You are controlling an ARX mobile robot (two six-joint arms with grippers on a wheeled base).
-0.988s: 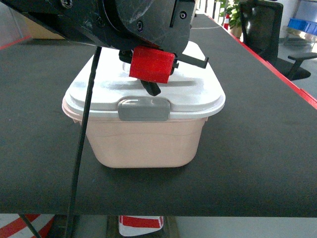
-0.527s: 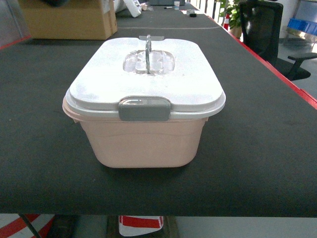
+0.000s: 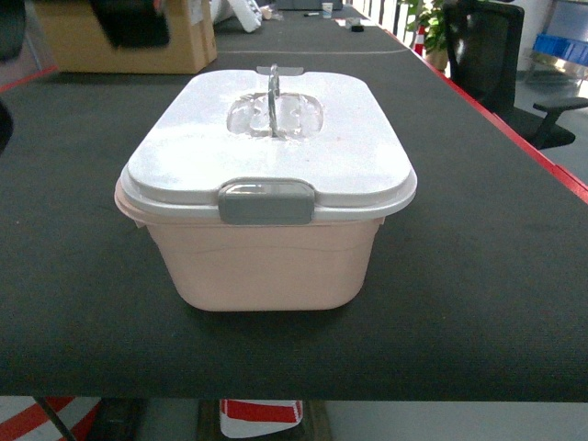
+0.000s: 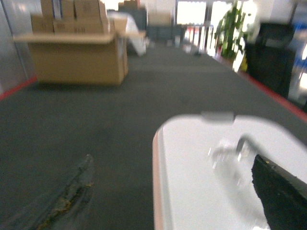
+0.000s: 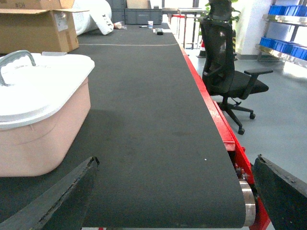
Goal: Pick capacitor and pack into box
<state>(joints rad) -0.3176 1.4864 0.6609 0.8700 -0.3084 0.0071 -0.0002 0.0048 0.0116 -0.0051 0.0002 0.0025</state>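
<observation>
Nearest in the head view, the box [image 3: 266,266] sits on the black worktop [image 3: 478,303] close to its front edge, about midway btwn left & right sides. It's a pale pink tub w/ the white lid [image 3: 276,156] seated on top, the grey latch [image 3: 266,202] lying flat against the front rim, and the thin handle [image 3: 273,92] standing upright in a recess at lid centre. Right gripper [image 5: 176,163] hangs low by the worktop's front edge, to the right of the box and apart from it; its two dark fingers [image 5: 57,201] are spread wide w/ nothing btwn them. Left gripper [image 4: 172,160] is raised, off to the left of the box; that view is badly blurred, but one dark finger shows at lower right & a smeared one at lower left, so jaws look parted, nothing held. Farther back, a brown cardboard carton [image 3: 92,55] stands at the worktop's far left corner. Off the red right edge are a black office chair [image 5: 225,67], blue bins [image 5: 288,10] on shelving & a potted plant [image 4: 230,33].
</observation>
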